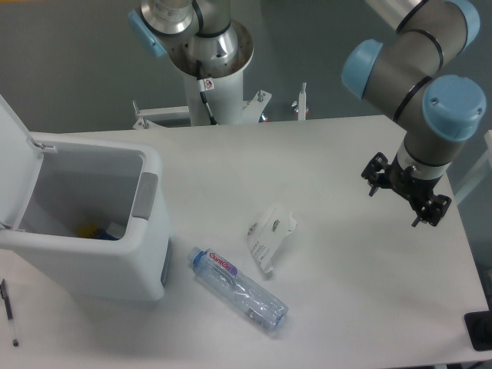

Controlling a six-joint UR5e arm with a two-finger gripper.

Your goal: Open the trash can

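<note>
The trash can [115,269] is a large boxy white bin on the table at the left. Its flat white lid [15,165] stands swung up at the left and the inside shows. The grey push tab [144,196] sits on the right rim. Small blue and yellow items [96,229] lie at the bottom of the bin. My gripper [407,191] hangs over the right side of the table, far from the bin and touching nothing. It points down and its fingers show spread wide apart, so it is open.
A clear water bottle [238,290] lies on the table in front of the bin's right side. A crumpled white wrapper [270,234] lies mid-table. A pen [9,311] lies at the left edge and a black object [480,330] at the right edge. The arm's base [211,54] stands at the back.
</note>
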